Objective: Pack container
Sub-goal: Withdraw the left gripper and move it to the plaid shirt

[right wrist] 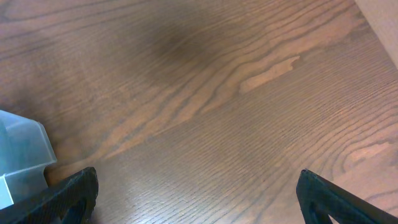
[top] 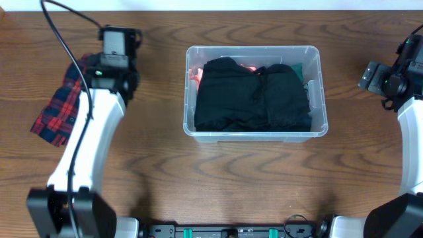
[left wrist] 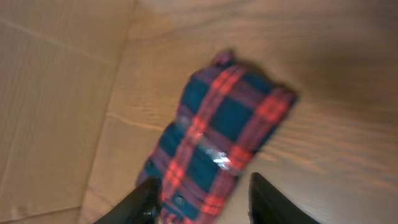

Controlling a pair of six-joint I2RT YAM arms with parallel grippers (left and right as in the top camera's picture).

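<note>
The clear plastic container (top: 316,66) stands at the table's middle back. It holds a folded black garment (top: 253,96), with bits of pink (top: 194,74) and green (top: 299,68) cloth at its far side. A red and blue plaid cloth (top: 61,106) lies on the table at the far left. My left gripper (left wrist: 202,202) is half open high above the table, by the plaid cloth's far end. My right gripper (right wrist: 196,199) is open wide and empty over bare wood to the right of the container, whose corner (right wrist: 22,158) shows in the right wrist view.
A black cable (top: 66,49) runs from the left arm over the back left of the table. The table's left edge (left wrist: 109,106) shows beside the plaid cloth, with a pale floor beyond it.
</note>
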